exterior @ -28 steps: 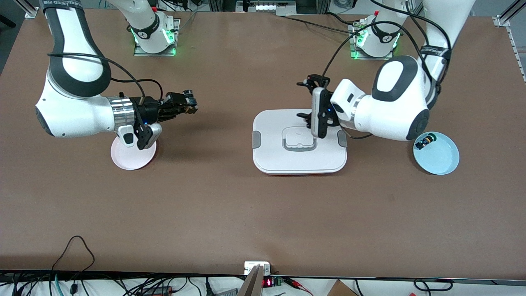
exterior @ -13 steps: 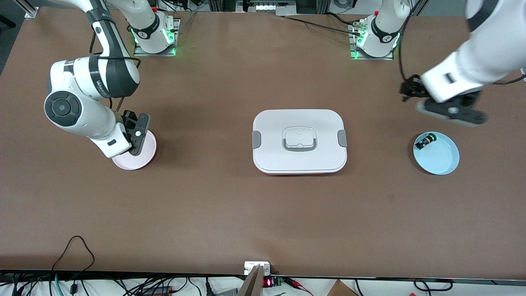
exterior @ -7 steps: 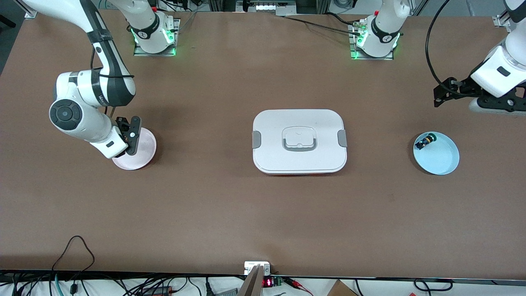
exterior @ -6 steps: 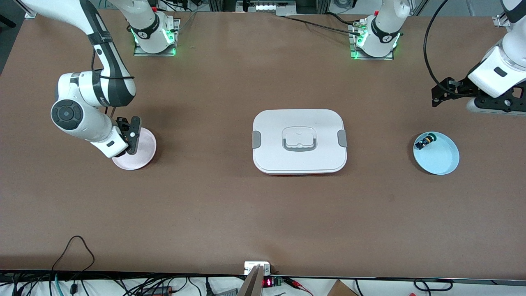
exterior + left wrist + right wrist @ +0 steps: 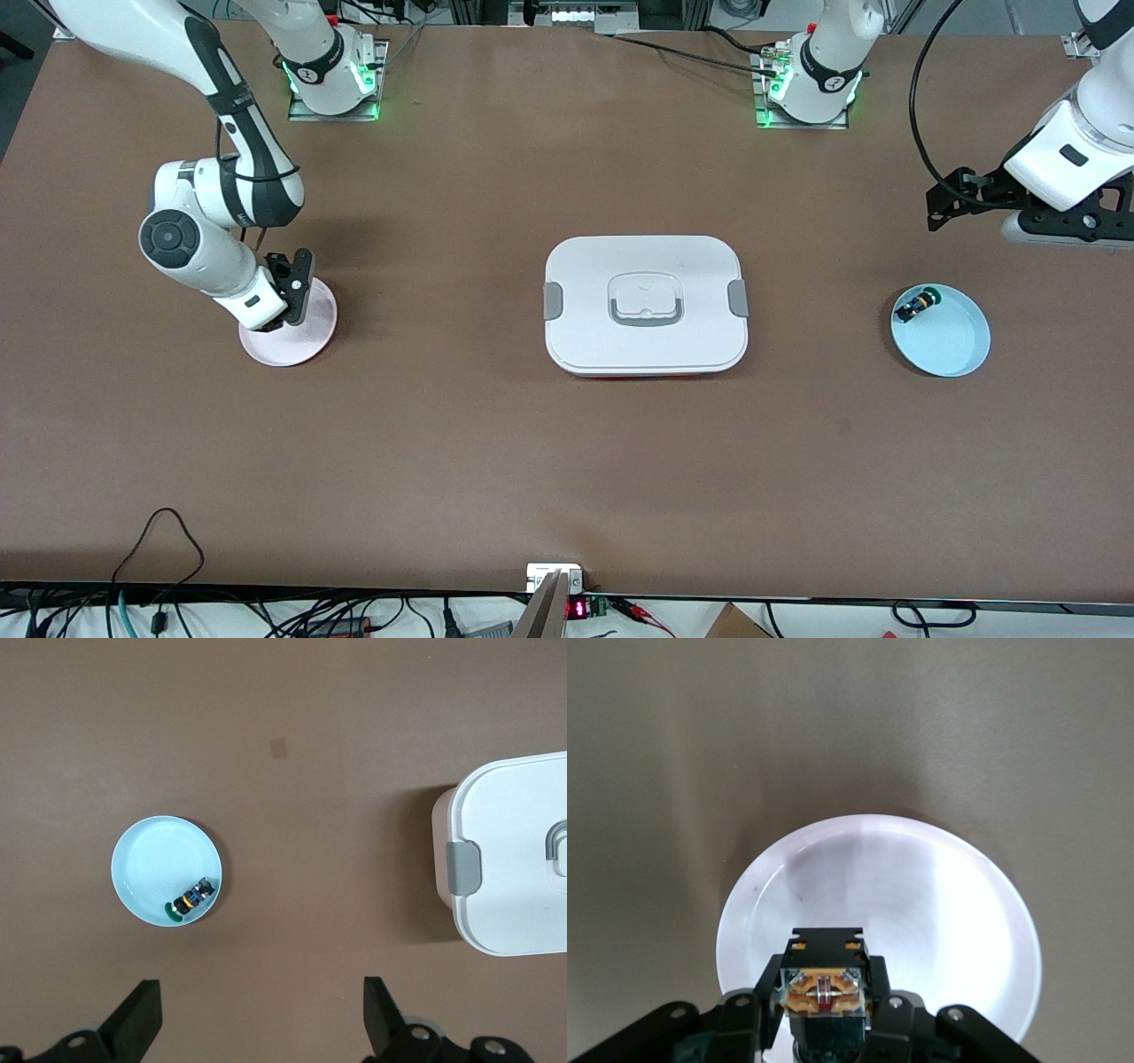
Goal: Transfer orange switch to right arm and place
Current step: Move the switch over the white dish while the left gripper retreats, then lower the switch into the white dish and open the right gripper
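Brown matte worktop [image 5: 496, 461] filled the scene, with both arm bases standing along its edge farthest from the front camera. At the right arm's end, the right gripper [image 5: 824, 1028] hung directly over a shallow round pink plate [image 5: 306, 341], its jaws clamped on the small orange switch with tan-orange block body [image 5: 824, 988]; the switch's terminal end faced the wrist camera, above the plate's middle. In the front view the gripper was mostly hidden by its own wrist (only the black bracket showed). A white rounded-rectangle lidded box with grey side latches [image 5: 645, 306] sat at the worktop's centre. Toward the left arm's end lay a round pale-blue dish [image 5: 952, 346] holding a black green-capped switch [image 5: 914, 307] against its rim. The left gripper [image 5: 257, 1019] hovered high above bare worktop near that end's edge, fingers [image 5: 137, 1020] spread wide and empty, with the dish nearer to the front camera.
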Controlling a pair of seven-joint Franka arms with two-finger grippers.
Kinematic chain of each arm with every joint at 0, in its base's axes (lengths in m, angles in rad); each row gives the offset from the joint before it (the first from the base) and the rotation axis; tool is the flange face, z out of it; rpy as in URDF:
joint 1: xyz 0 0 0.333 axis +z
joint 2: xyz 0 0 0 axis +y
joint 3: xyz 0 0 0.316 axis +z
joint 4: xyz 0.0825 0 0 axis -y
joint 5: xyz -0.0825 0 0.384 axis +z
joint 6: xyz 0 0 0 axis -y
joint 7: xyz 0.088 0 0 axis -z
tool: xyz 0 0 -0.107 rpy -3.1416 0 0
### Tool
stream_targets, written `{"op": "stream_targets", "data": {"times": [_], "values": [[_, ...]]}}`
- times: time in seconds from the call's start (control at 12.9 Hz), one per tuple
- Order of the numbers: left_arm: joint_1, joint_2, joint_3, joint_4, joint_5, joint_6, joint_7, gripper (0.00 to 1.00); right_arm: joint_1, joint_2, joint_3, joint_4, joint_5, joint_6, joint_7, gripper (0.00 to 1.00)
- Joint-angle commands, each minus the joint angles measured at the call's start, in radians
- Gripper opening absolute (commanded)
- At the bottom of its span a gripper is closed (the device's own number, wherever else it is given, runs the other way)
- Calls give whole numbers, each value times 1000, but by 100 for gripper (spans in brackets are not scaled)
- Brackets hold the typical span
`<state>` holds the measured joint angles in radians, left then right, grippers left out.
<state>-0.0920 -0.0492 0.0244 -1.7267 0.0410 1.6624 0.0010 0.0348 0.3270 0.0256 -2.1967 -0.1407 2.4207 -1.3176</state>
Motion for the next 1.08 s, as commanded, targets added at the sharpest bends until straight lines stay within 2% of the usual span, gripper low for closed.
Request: {"op": "stream_targets", "data": {"times": [0.0,0.39,0.46,0.54,0.62,0.77,1.0], "values": [[-3,-8,0,4,0,-4,-15,100,-36,26,13,-21,-16,63,-15,4],[-2,-8,0,4,2,-9,-13,100,-50,52,14,-21,-16,83,-26,4],[-2,-8,0,3,2,-9,-13,100,-52,52,14,-21,-16,83,-25,9],[3,-8,0,3,0,-16,-12,100,-55,50,14,-21,-13,81,-13,46],[3,-8,0,4,0,-38,-15,100,-59,41,14,-21,-10,77,-20,97],[1,-8,0,6,2,-44,-15,100,-65,26,16,-17,7,75,-14,100],[3,-8,0,9,2,-44,-15,100,-64,-17,16,18,159,40,39,100]]}}
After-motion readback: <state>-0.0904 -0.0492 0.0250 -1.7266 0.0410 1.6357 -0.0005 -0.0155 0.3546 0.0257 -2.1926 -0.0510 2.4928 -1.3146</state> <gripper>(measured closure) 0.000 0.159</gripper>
